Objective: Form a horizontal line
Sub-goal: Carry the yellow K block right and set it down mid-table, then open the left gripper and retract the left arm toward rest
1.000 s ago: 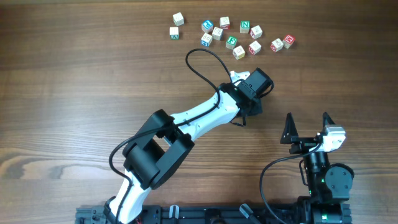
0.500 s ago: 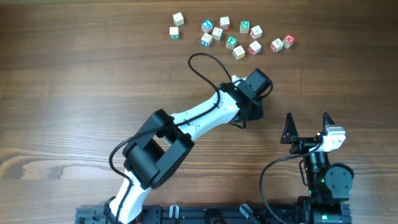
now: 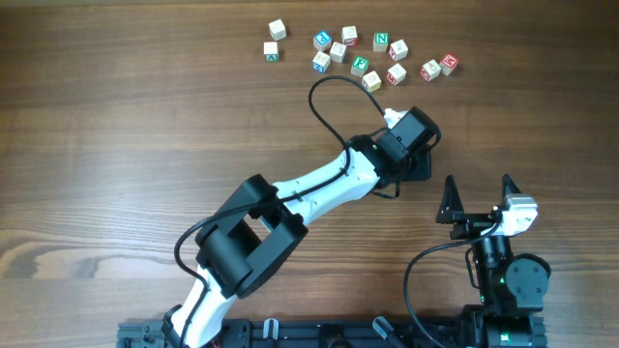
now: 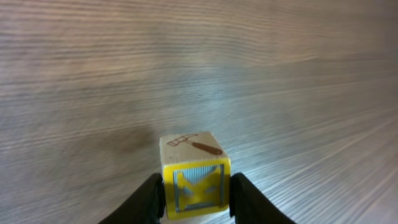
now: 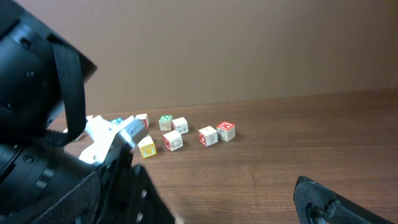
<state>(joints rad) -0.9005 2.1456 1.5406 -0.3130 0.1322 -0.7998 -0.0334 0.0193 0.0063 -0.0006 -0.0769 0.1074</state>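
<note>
yellow cube: here it is, pinched in the left gripper over bare wood, right of centre and on the near side of the pile. Whether it touches the table I cannot tell.
left gripper: fingers pressed on the cube's two side faces, low down, so the yellow front and the top both show. It's a square, level hold that looks meant for a flat set-down.
why here: my read is that this open patch is where the line gets laid. Nothing stands close by, so there's room for neighbours left and right.
F cube: in the far pile, green face up, near another yellow-faced block. By my judgement it is one to fetch.
pale cube: also in the pile, a little left of the F cube and farther back, not touching it.
right gripper: fingers spread wide, holding nothing, parked near and right, well apart from the work. Out of the left arm's way, I'd say.
cube make: small wooden block with crisp edges. The pale raw-wood top is printed with a hammer, and the front is framed in yellow with a yellow letter, seemingly K, on ribbed grey.
table make: brown wood grain, smooth, faint sheen, streaks running left to right.
line: not yet formed, as I judge it. No row of cubes shows anywhere.
</note>
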